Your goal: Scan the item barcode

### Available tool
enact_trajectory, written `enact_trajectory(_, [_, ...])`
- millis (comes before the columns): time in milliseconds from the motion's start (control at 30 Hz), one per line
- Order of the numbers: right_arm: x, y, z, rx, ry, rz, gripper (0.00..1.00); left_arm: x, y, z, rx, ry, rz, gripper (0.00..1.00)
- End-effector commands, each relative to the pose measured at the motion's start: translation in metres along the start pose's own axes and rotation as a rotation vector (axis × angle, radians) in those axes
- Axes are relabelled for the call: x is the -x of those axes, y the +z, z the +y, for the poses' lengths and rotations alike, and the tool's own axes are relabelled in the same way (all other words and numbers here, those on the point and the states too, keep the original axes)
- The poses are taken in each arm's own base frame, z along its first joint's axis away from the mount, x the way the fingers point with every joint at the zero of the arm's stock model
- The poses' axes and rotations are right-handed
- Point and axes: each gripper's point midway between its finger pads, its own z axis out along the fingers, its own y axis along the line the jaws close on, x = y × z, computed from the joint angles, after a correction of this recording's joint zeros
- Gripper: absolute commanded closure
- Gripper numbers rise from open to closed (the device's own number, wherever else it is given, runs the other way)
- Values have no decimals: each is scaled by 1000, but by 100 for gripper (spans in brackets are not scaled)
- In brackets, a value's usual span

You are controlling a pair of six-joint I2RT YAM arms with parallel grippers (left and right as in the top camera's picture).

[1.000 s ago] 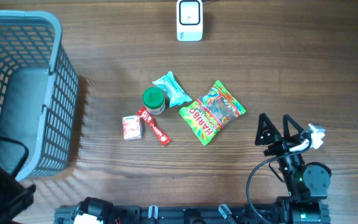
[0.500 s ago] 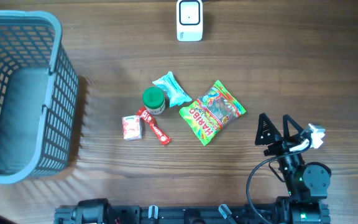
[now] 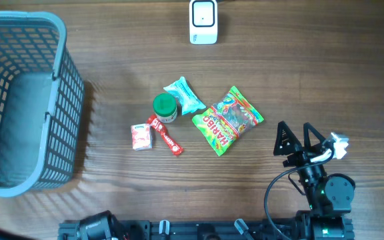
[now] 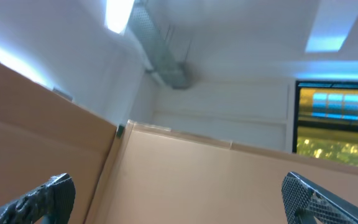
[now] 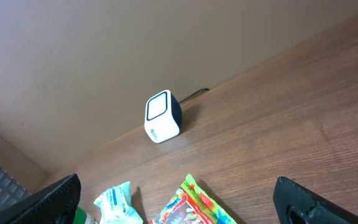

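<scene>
Several small items lie mid-table in the overhead view: a Haribo bag (image 3: pixel 227 120), a pale teal packet (image 3: pixel 184 95), a green-lidded jar (image 3: pixel 165 108), a red bar (image 3: pixel 165 135) and a small red-and-white box (image 3: pixel 141 136). The white barcode scanner (image 3: pixel 203 21) stands at the far edge. My right gripper (image 3: pixel 295 133) is open, to the right of the Haribo bag and apart from it. Its wrist view shows the scanner (image 5: pixel 163 117), the teal packet (image 5: pixel 118 202) and the Haribo bag (image 5: pixel 194 208) between the open right gripper (image 5: pixel 179 208) fingers. My left gripper (image 4: pixel 179 199) is open, empty, and pointing up at the walls and ceiling.
A tall blue-grey mesh basket (image 3: pixel 72 100) fills the left side of the table. The scanner's cable runs off the far edge. Brown partition panels (image 4: pixel 185 168) surround the workspace.
The dark left arm that lay over the basket's near corner a second ago has dropped out of the overhead view. The right arm and the items have not moved.
</scene>
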Motion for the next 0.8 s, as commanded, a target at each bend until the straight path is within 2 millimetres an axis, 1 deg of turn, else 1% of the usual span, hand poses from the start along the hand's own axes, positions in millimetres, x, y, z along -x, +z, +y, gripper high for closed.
enact_trajectory(0, [-2, 0, 3, 17, 6, 9, 0, -2, -24, -14, -102, -6, -16, 0])
enact_trajectory(33, [-2, 0, 3, 18, 7, 9, 0, -2, -30, -14, -118, -13, -27, 0])
enact_trajectory(100, [-2, 0, 3, 18, 7, 9, 0, -2, -29, -18, -149, -20, -32, 0])
enact_trajectory(133, [-2, 0, 3, 18, 7, 9, 0, -3, -30, -24, -184, -19, -26, 0])
enact_trajectory(200, [-2, 0, 3, 18, 6, 9, 0, -3, -37, -49, -334, -14, -16, 0])
enact_trajectory(267, [-2, 0, 3, 18, 7, 9, 0, 2, -41, -60, -400, -10, -33, 0])
enact_trajectory(367, [-2, 0, 3, 18, 7, 9, 0, 8, -41, -61, -404, -9, -60, 0])
enact_trajectory(433, [-2, 0, 3, 18, 6, 9, 0, 5, -39, -61, -400, -9, -48, 0])
enact_trajectory(467, [-2, 0, 3, 17, 7, 9, 0, -6, -37, -58, -389, -12, -1, 0])
enact_trajectory(500, [-2, 0, 3, 18, 6, 9, 0, -28, -36, -55, -371, -46, 96, 0])
enact_trajectory(533, [-2, 0, 3, 17, 7, 9, 0, -44, -35, -52, -357, -79, 160, 0])
enact_trajectory(600, [-2, 0, 3, 18, 6, 9, 0, -94, -29, -43, -314, -175, 299, 0])
enact_trajectory(633, [-2, 0, 3, 18, 6, 9, 0, -112, -26, -40, -305, -179, 328, 0])
enact_trajectory(667, [-2, 0, 3, 17, 7, 9, 0, -144, -22, -35, -295, -181, 374, 0])
enact_trajectory(700, [-2, 0, 3, 18, 7, 9, 0, -166, -21, -33, -300, -185, 405, 0])
enact_trajectory(767, [-2, 0, 3, 18, 6, 9, 0, -224, -24, -32, -346, -198, 473, 0])
